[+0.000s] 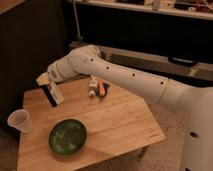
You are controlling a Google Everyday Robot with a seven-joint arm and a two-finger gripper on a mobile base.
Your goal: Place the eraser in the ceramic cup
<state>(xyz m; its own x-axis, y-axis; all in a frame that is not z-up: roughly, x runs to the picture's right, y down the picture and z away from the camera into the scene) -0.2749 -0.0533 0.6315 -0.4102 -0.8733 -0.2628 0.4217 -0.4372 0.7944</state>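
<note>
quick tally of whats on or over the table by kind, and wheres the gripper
eraser: 1, held in the gripper over the table's left side
ceramic cup: 1
green bowl: 1
small items: 3 (white item, orange item, blue item)
total: 6

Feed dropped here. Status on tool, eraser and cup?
Tool shut on eraser, above table, left side. Ceramic cup upright at left edge, eraser not yet over it. Green bowl beside, nothing between.

I see the gripper (pixel 46 81) clamped on the eraser (pixel 52 94), above the table (pixel 125 125); ceramic cup (pixel 19 121) at its 8 o'clock, green bowl (pixel 68 136) at 5 o'clock
</note>
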